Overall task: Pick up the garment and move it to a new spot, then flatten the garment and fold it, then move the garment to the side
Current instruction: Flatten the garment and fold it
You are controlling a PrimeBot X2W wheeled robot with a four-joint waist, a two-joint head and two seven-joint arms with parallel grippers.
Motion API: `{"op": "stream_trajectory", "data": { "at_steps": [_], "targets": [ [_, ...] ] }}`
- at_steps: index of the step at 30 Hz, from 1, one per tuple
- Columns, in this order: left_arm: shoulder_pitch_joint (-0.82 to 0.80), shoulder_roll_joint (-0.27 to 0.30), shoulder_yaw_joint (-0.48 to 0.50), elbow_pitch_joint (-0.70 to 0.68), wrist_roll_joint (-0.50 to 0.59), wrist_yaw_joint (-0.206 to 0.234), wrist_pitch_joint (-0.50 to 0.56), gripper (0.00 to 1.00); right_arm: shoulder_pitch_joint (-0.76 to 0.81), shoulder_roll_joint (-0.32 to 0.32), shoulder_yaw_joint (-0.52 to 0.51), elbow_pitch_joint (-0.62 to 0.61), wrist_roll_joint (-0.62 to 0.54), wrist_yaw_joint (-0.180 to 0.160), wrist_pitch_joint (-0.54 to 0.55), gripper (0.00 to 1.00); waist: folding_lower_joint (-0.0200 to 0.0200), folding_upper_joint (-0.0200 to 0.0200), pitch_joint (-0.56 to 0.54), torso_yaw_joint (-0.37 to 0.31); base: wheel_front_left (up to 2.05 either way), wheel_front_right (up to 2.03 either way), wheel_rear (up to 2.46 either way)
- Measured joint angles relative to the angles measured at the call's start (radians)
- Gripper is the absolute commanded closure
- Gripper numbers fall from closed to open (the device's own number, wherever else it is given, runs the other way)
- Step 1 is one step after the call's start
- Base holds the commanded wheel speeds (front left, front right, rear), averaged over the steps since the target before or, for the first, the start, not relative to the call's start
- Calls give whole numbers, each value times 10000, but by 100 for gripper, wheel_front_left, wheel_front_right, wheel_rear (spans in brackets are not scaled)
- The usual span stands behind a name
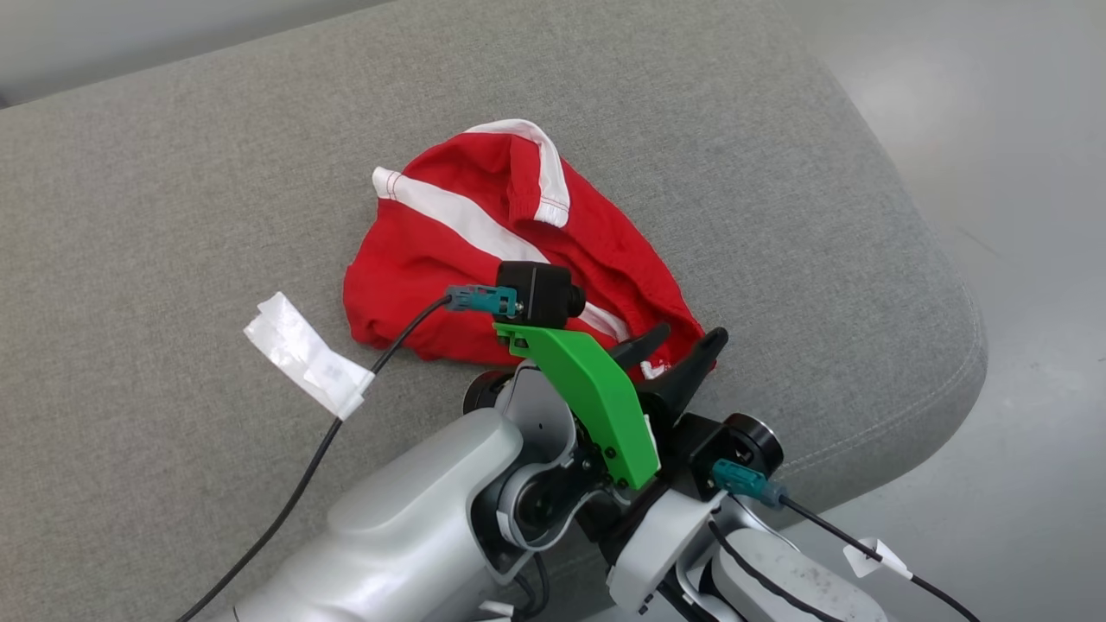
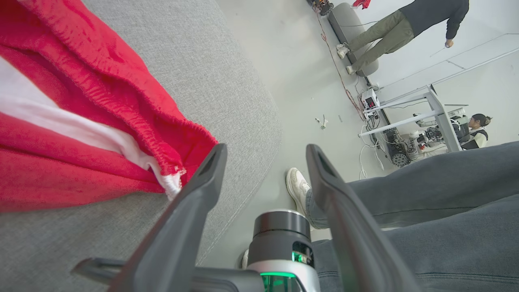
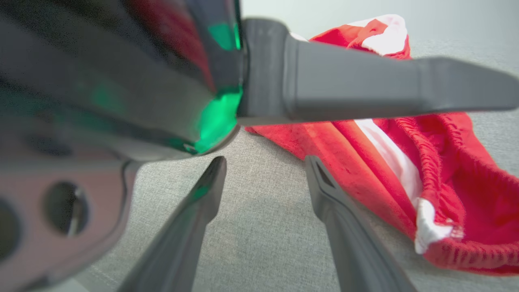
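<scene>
While our 2 grippers hover spread and empty, we see the red garment (image 1: 449,250) crumpled on the grey cushion (image 1: 173,216).
The left gripper (image 2: 265,152) sits just beside its waistband corner, near the cushion's edge; the right gripper (image 3: 265,166) is close beside it.

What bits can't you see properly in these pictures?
- Head view: the near edge of the red garment, hidden behind the wrist camera and green bracket.
- Left wrist view: most of the garment, cut off by the left and top edges.
- Right wrist view: a band of the garment, hidden behind the other arm's blurred finger.
- Head view: the print on the white label, too small to read.
</scene>
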Motion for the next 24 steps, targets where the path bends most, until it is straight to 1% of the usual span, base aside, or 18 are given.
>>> {"op": "stream_trajectory", "data": {
  "at_steps": [4, 8, 11, 16, 20, 21, 24],
  "targets": [
    [-1, -105, 82, -73, 359, 0, -470, 0, 57, -117, -247, -27, -111, -230, 6, 0, 0, 0, -171, 31, 0, 0, 0],
    [-2, -176, 384, -75, 573, -2, -957, 0, 200, -539, -598, -61, -263, -510, 6, 0, 0, 0, -253, 179, 0, 0, 0],
    [26, -174, 631, 35, 614, -2, -1223, 0, 221, -842, -836, -92, -422, -658, 6, 0, 0, 0, -271, 328, 0, 0, 0],
    [493, -171, 1009, 261, 608, -2, -1576, 0, 222, -1145, -1028, -115, -671, -761, 6, 0, 0, 0, -301, 604, 0, 0, 0],
    [772, -167, 1039, 355, 608, -2, -1720, 0, 254, -1348, -1114, 15, -723, -782, 6, 0, 0, 0, -344, 835, 0, 0, 0],
    [785, -142, 1037, 405, 629, -2, -1802, 0, 280, -1373, -1120, 88, -727, -849, 6, 0, 0, 0, -356, 890, 0, 0, 0],
    [788, 86, 1026, 596, 1170, -2, -2025, 0, 500, -1455, -1172, 203, -725, -859, 6, 0, 0, 0, -404, 1031, 0, 0, 0]
  ]
}}
